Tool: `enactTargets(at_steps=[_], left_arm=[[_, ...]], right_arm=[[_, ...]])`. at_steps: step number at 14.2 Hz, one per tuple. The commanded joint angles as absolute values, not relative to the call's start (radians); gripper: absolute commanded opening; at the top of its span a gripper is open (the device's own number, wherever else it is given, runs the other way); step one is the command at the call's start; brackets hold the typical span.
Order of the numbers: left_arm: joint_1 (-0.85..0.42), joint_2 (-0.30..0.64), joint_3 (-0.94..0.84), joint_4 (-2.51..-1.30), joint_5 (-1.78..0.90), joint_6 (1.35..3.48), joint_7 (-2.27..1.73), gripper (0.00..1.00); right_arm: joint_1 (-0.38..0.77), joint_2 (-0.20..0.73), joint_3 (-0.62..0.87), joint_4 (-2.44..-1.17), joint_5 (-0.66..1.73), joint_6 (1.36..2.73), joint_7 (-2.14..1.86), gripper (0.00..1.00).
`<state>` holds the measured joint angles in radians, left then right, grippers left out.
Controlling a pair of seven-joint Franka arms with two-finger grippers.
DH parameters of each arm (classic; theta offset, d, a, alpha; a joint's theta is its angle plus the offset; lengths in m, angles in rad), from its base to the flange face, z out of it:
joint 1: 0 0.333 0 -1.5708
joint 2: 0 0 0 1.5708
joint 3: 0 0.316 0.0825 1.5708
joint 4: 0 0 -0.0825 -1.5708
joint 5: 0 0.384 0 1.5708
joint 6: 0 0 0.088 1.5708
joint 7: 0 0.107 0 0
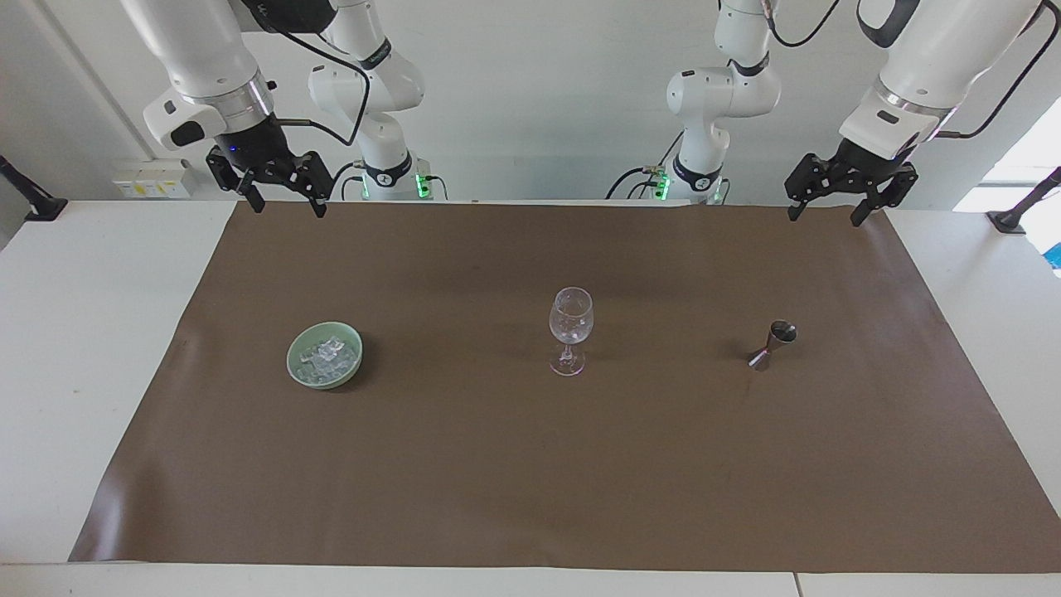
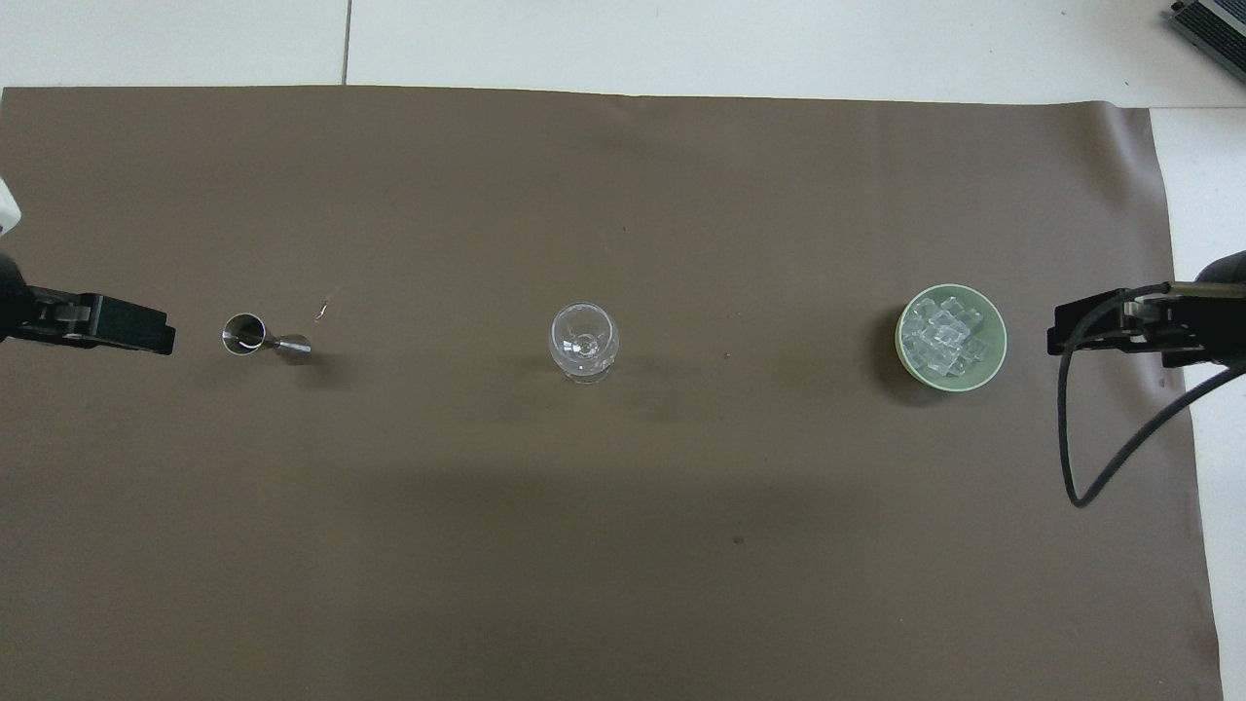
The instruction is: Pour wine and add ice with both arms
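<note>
A clear stemmed wine glass (image 1: 570, 327) (image 2: 583, 341) stands upright at the middle of the brown mat. Toward the right arm's end sits a pale green bowl (image 1: 292, 358) (image 2: 999, 336) holding ice (image 1: 328, 355) (image 2: 938, 336), several small clear cubes. Toward the left arm's end stands a small metal jigger (image 1: 772, 344) (image 2: 255, 336); its contents are hidden and no wine shows. My left gripper (image 1: 825, 216) (image 2: 165, 341) hangs open and empty over the mat's edge by the robots. My right gripper (image 1: 288, 208) (image 2: 1053, 339) hangs open and empty the same way, well above the bowl.
The brown mat (image 1: 530, 497) covers most of the white table (image 1: 83, 348). A black cable (image 2: 1081, 458) loops down from the right wrist. Black clamp mounts (image 1: 33, 203) stand at the table's corners by the robots.
</note>
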<state>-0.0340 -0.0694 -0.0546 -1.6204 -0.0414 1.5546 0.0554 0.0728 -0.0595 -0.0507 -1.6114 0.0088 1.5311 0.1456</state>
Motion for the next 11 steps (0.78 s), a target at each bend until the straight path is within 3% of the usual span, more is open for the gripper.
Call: enactTargets(at_steps=[1,11], left_arm=[[-0.043,-0.104,-0.044,-1.664,-0.029,1.582,0.057,1.00],[-0.032,-0.094,-0.044,-1.640,-0.025,1.592,0.069,1.00]], right_arm=[[0.067,-0.069,-0.046,-1.614,0.002,1.517,0.120,1.00],[0.067,-0.069,-0.046,-1.614,0.002,1.517,0.120,1.00]])
